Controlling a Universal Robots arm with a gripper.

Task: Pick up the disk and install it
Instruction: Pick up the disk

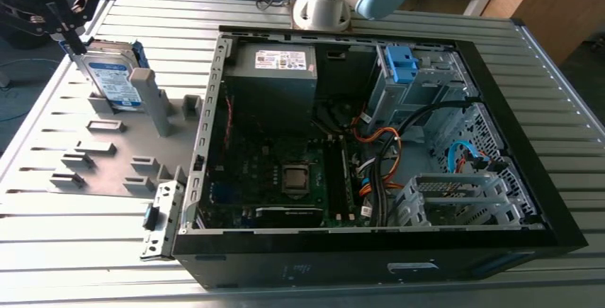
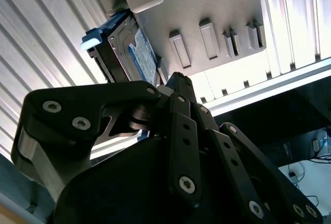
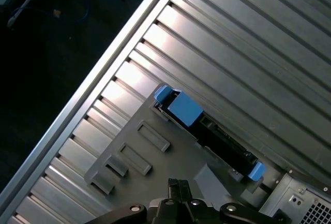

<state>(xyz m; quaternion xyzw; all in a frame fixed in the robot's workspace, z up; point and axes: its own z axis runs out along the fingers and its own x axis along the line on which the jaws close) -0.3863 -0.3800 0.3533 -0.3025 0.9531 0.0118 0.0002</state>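
Exterior view: the disk (image 1: 109, 74) is seen standing on edge in a grey holder (image 1: 113, 159) on the ribbed metal desk (image 1: 57, 216), at the exterior view's far left.
Disk: the labelled face is turned toward the exterior view's camera, and blue rails are fitted along its sides. It is outside the computer case (image 1: 378, 262) and not yet installed.
Pincer: the pincer (image 1: 68, 39) is placed at the disk's far end, just above it. Contact cannot be told.
Pincer state: it is closed.
Second wrist view: the pincer (image 2: 176, 81) is shown close to the disk (image 2: 137, 53), next to the holder (image 2: 217, 6).
First wrist view: the disk (image 3: 212, 131) is seen edge-on along the holder (image 3: 155, 167), on the desk (image 3: 248, 38), with the pincer (image 3: 178, 185) near it.
Computer case: it is laid open at the exterior view's right of the holder. A grey power-supply box (image 1: 274, 74) and a blue bracket (image 1: 399, 64) are seen at its far side.
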